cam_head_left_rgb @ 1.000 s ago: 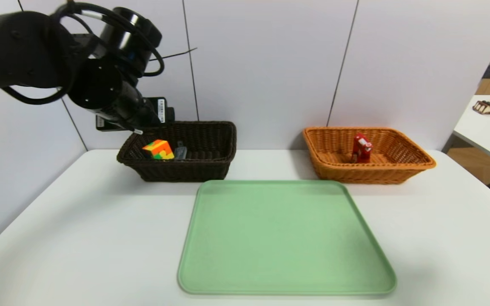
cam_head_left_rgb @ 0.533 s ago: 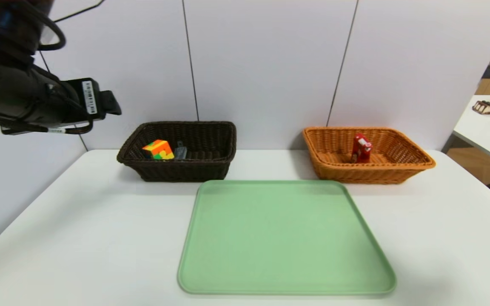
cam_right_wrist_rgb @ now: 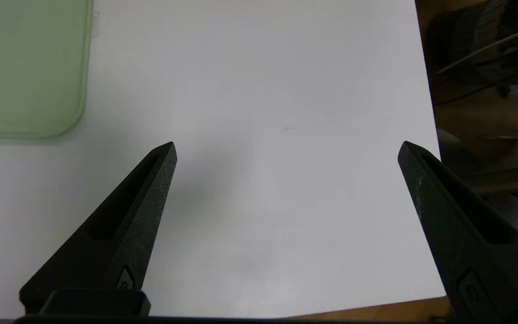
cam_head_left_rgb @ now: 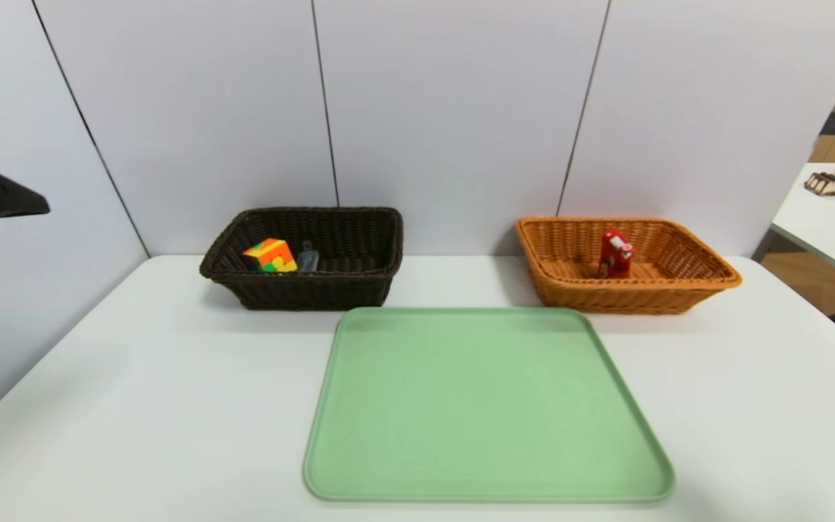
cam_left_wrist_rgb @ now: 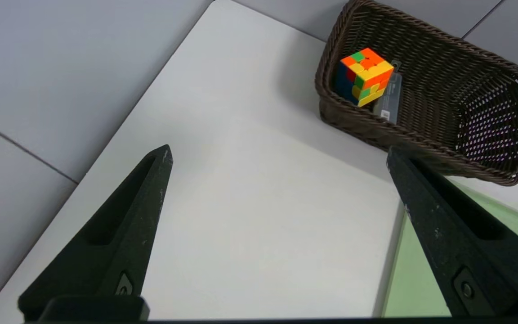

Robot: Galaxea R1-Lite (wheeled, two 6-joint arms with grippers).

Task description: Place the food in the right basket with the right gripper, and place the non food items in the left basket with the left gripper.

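Observation:
A multicoloured puzzle cube [cam_head_left_rgb: 270, 255] [cam_left_wrist_rgb: 363, 74] and a flat dark packet [cam_head_left_rgb: 307, 257] [cam_left_wrist_rgb: 389, 99] lie in the dark brown left basket [cam_head_left_rgb: 330, 290] [cam_left_wrist_rgb: 488, 148]. A red food pack [cam_head_left_rgb: 615, 252] stands upright in the orange right basket [cam_head_left_rgb: 635, 297]. My left gripper [cam_left_wrist_rgb: 279, 155] hangs open and empty above the table's left side, well short of the dark basket; only one of its fingertips [cam_head_left_rgb: 4, 203] shows at the head view's left edge. My right gripper [cam_right_wrist_rgb: 286, 148] is open and empty over the table's near right edge, out of the head view.
A bare green tray [cam_head_left_rgb: 486, 406] [cam_left_wrist_rgb: 425, 279] [cam_right_wrist_rgb: 25, 67] lies mid-table in front of both baskets. The white table [cam_head_left_rgb: 135, 377] meets wall panels behind and on the left. A side table [cam_head_left_rgb: 823, 217] with items stands at far right.
My left arm has pulled away from above the dark basket, leftward and almost out of the head view. The right gripper's tip has left the head view's right edge.

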